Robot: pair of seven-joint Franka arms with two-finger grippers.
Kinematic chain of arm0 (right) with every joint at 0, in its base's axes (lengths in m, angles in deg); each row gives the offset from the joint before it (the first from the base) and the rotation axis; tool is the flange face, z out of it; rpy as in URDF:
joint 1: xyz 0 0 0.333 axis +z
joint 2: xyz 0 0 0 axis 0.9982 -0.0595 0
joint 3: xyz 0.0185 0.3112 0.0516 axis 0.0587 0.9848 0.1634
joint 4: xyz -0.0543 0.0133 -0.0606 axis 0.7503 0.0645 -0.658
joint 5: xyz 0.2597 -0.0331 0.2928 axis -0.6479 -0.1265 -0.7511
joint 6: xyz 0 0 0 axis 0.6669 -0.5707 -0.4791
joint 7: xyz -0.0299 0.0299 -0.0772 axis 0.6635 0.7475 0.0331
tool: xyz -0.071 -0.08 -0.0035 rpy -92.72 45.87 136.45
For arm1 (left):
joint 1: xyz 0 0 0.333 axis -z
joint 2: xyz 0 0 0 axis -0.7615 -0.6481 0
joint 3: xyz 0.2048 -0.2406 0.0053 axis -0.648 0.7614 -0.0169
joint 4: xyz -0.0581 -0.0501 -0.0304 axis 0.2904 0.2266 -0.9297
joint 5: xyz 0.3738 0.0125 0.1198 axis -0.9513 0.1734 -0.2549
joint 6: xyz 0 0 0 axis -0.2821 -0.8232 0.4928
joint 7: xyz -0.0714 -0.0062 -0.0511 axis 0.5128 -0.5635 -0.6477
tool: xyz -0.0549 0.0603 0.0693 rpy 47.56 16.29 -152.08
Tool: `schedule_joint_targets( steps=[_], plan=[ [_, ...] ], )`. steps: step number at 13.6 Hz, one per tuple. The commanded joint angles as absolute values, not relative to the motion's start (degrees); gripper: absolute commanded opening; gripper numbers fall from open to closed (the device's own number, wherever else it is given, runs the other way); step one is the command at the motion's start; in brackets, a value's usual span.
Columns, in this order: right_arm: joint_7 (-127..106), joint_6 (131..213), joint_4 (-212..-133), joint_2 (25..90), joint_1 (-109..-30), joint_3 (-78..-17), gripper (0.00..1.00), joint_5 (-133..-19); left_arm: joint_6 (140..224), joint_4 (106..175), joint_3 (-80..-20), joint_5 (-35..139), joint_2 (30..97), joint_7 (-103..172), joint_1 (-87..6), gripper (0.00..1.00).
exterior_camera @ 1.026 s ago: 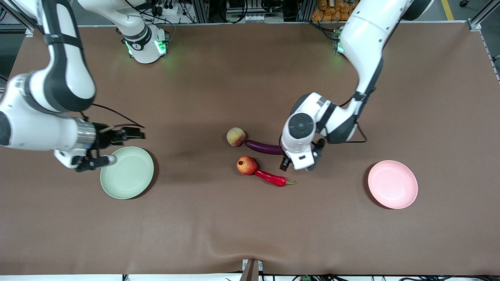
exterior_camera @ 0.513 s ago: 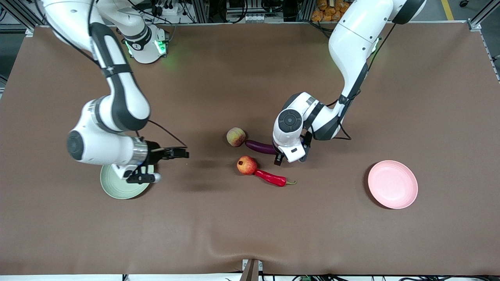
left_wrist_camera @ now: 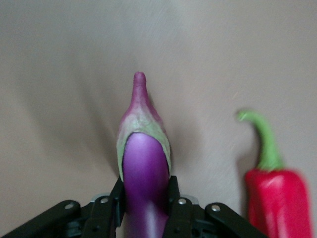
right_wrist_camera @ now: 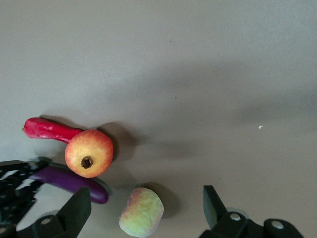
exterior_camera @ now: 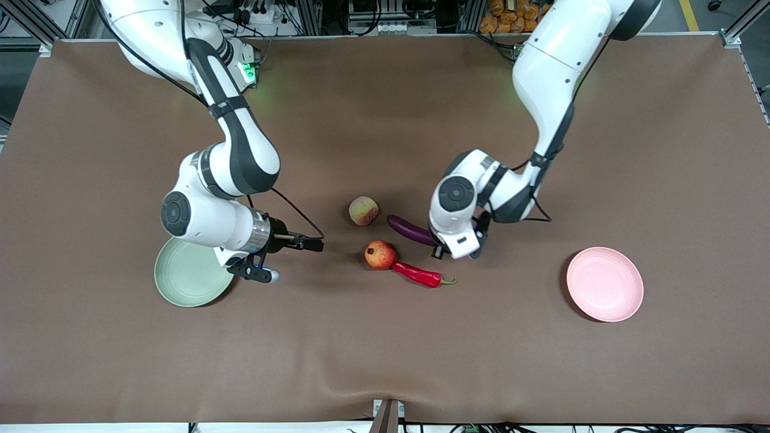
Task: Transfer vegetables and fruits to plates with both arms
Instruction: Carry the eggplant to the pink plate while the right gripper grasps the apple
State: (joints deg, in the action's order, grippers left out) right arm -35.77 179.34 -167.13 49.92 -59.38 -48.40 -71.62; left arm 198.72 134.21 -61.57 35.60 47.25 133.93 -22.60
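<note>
My left gripper (exterior_camera: 442,246) is shut on the stem end of the purple eggplant (exterior_camera: 409,230). In the left wrist view its fingers (left_wrist_camera: 173,198) clamp both sides of the eggplant (left_wrist_camera: 143,158). The red chili (exterior_camera: 421,275) lies beside it, nearer the front camera, and also shows in the left wrist view (left_wrist_camera: 277,198). The pomegranate (exterior_camera: 380,254) touches the chili's end. The peach (exterior_camera: 363,211) lies by the eggplant's free tip. My right gripper (exterior_camera: 313,245) is open and empty above the table between the green plate (exterior_camera: 180,282) and the fruits. The right wrist view shows the peach (right_wrist_camera: 142,212) below it.
The pink plate (exterior_camera: 604,284) lies empty toward the left arm's end of the table. The right arm's wrist overhangs part of the green plate. The brown table cover (exterior_camera: 385,361) is bare along its front.
My right arm has swung from over the green plate toward the fruits. My left gripper has shifted the eggplant's stem end slightly toward the left arm's end, turning the eggplant.
</note>
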Motion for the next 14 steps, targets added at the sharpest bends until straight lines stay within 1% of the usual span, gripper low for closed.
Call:
schedule_joint_targets(
  steps=[1, 2, 3, 5, 7, 10, 12, 14],
  plan=[
    [-42.3, 182.3, -167.0, 49.0, -56.4, -49.0, 1.00, -72.2, 193.6, 133.8, -61.3, 34.3, 51.9, 124.7, -28.0, 0.00],
    [-43.3, 183.7, -167.0, 48.3, -55.3, -49.0, 1.00, -72.2, 190.6, 133.4, -61.3, 34.2, 53.2, 120.4, -29.5, 0.00],
    [-43.4, 185.3, -166.9, 47.3, -54.3, -49.0, 1.00, -72.2, 189.3, 132.8, -61.3, 34.3, 54.6, 116.0, -31.0, 0.00],
    [-43.4, 191.2, -165.7, 44.8, -50.9, -49.0, 1.00, -69.7, 187.9, 131.2, -61.3, 34.2, 55.5, 107.8, -34.6, 0.00],
    [-45.7, 195.8, -162.5, 40.8, -49.0, -49.0, 1.00, -68.8, 187.9, 130.8, -61.3, 34.1, 55.5, 97.4, -38.9, 0.00],
    [-46.5, 196.6, -158.2, 37.3, -47.0, -49.0, 1.00, -68.6, 187.9, 129.0, -61.3, 34.2, 55.5, 81.3, -44.9, 0.00],
    [-46.6, 197.8, -156.8, 35.5, -46.4, -49.0, 1.00, -67.9, 188.0, 127.8, -61.1, 35.0, 54.6, 73.0, -48.4, 0.00],
    [-46.6, 201.1, -156.6, 33.6, -45.8, -49.0, 1.00, -67.9, 188.6, 127.8, -61.0, 35.0, 53.6, 68.7, -49.9, 0.00]
  ],
)
